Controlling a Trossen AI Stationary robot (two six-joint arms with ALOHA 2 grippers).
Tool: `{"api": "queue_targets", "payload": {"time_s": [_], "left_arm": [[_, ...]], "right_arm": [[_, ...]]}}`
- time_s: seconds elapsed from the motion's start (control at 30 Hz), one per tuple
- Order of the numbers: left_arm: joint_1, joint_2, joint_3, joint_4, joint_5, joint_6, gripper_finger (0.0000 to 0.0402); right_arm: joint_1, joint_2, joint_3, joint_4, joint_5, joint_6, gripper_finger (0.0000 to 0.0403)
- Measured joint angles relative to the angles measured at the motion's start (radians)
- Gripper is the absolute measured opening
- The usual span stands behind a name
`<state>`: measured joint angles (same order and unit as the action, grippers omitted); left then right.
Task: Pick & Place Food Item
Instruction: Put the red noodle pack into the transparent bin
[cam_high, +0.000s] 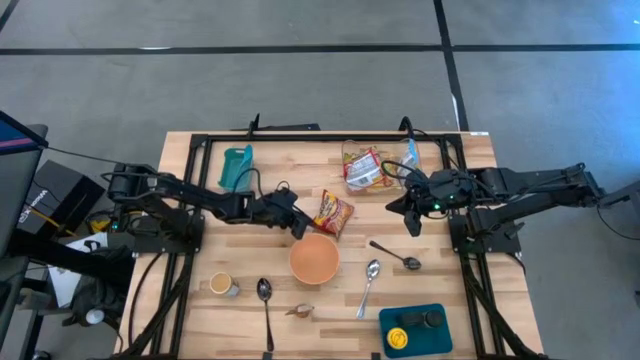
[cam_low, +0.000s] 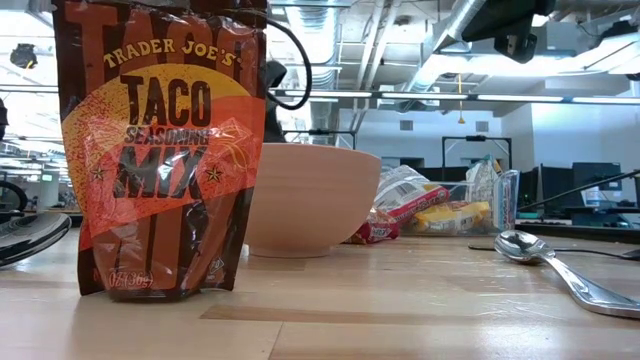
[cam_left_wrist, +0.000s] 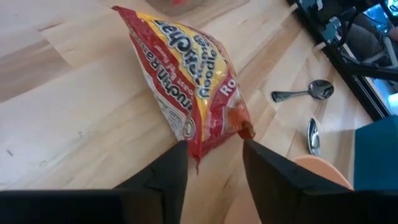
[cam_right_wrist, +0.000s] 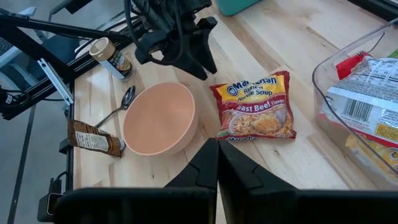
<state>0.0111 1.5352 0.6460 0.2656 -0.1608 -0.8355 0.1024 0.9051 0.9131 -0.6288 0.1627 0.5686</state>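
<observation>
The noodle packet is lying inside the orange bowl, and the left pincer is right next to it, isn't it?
Not quite. The noodle packet lies on the table beside the orange bowl, not inside it, as the right wrist view shows. The left pincer is right next to it.

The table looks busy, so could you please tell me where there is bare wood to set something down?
Free: the table's strip between the teal cup and the clear bin, and the front left corner beside the small jar. Crowded: around the bowl, with the ramen packet, left gripper and spoons.
</observation>
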Motion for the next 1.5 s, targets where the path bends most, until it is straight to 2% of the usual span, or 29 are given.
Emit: {"api": "queue_targets", "payload": {"time_s": [0.2, 0.47, 0.6, 0.83, 1.27, 1.5], "left_arm": [[0.022, 0.000, 0.000, 0.001, 0.000, -0.002, 0.0170], [0.024, 0.012, 0.000, 0.005, -0.004, 0.000, 0.0167], [0.023, 0.056, -0.001, 0.019, 0.026, -0.007, 0.0169], [0.023, 0.144, -0.001, 0.149, 0.064, -0.010, 0.0172], [0.023, 0.180, -0.001, 0.158, 0.060, -0.009, 0.0151], [0.023, 0.181, 0.000, 0.162, 0.057, -0.008, 0.0120]], "right_arm": [[0.000, 0.000, 0.000, 0.000, 0.000, 0.000, 0.0001], [0.000, 0.000, 0.000, 0.001, 0.000, 0.000, 0.0001], [0.000, 0.000, 0.000, 0.000, 0.000, 0.000, 0.0001], [0.000, 0.000, 0.000, 0.001, 0.000, 0.000, 0.0001], [0.000, 0.000, 0.000, 0.000, 0.000, 0.000, 0.0001], [0.000, 0.000, 0.000, 0.000, 0.000, 0.000, 0.0001]]}}
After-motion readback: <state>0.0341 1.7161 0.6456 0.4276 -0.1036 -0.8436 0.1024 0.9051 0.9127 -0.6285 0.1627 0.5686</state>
